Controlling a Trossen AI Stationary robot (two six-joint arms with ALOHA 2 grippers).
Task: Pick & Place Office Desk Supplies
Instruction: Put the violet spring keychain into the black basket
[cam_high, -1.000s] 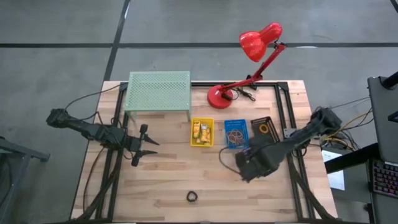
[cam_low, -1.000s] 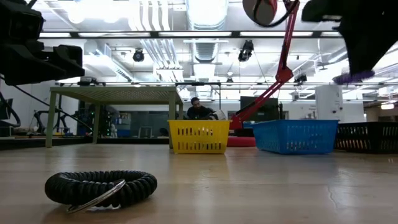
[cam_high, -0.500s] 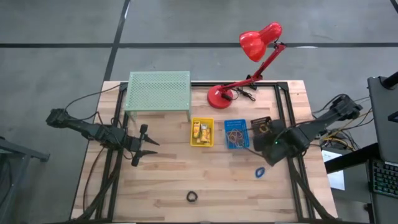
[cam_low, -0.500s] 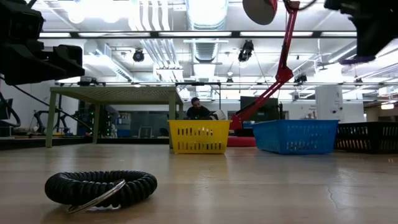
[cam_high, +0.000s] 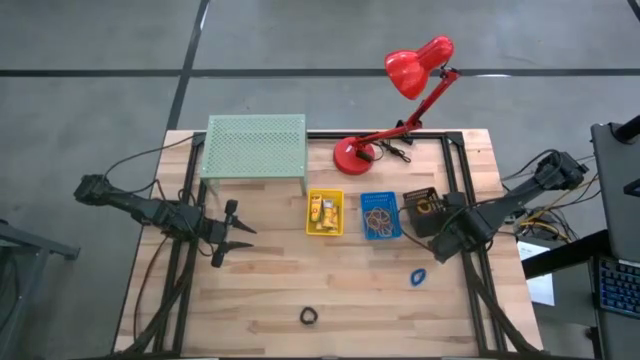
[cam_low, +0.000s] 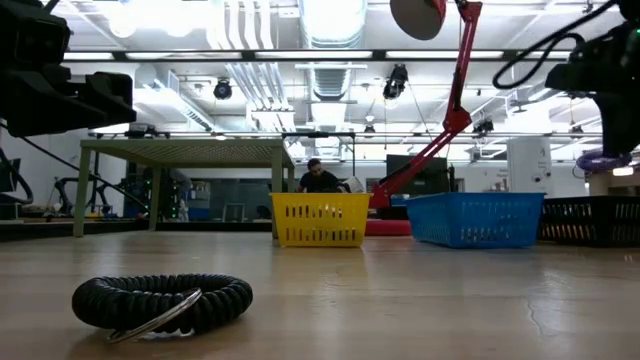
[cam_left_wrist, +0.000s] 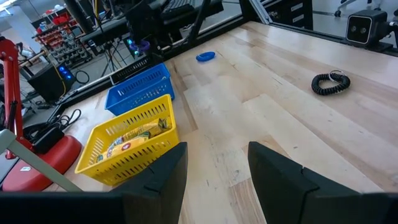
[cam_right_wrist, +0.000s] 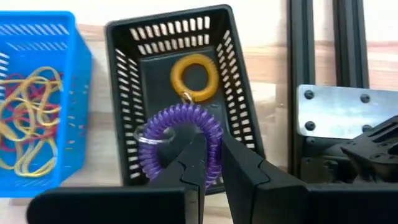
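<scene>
Scanning from the left edge of the tabletop (cam_high: 270, 290) to the right:

Left gripper (cam_high: 236, 238): hung over the left part of the tabletop, pointing right, fingers (cam_left_wrist: 283, 180) spread with nothing between them; this arm waited.

Green shelf (cam_high: 255, 148): stood at the back left, clear of the work.

Black coil (cam_high: 310, 317): lay loose near the front edge, about midway between the two arms.

Yellow bin (cam_high: 325, 212): held yellow packets (cam_left_wrist: 134, 140).

Blue bin (cam_high: 380, 215): just right of the yellow one, held rubber bands (cam_right_wrist: 28, 118).

Blue coil (cam_high: 417, 277): lay loose on the tabletop in front of the black bin, much nearer the right arm than the left.

Black bin (cam_right_wrist: 180, 93): rightmost of the three, already held a yellow coil (cam_right_wrist: 194, 74).

Right gripper (cam_right_wrist: 208, 158): hovered at the near end of the black bin, fingers (cam_right_wrist: 245, 180) pinching a purple coil (cam_right_wrist: 180, 134).

Purple coil: hung from the fingertips with its ring lying roughly flat, above the bin's near half, just short of the yellow coil.

Key relation: the bin's long axis ran straight away from the fingers, and the coil sat inside its walls as seen from the wrist, so I judged that letting go would land it in the bin.

Risk: the near wall was close under the coil; a rim catch looked possible.
</scene>
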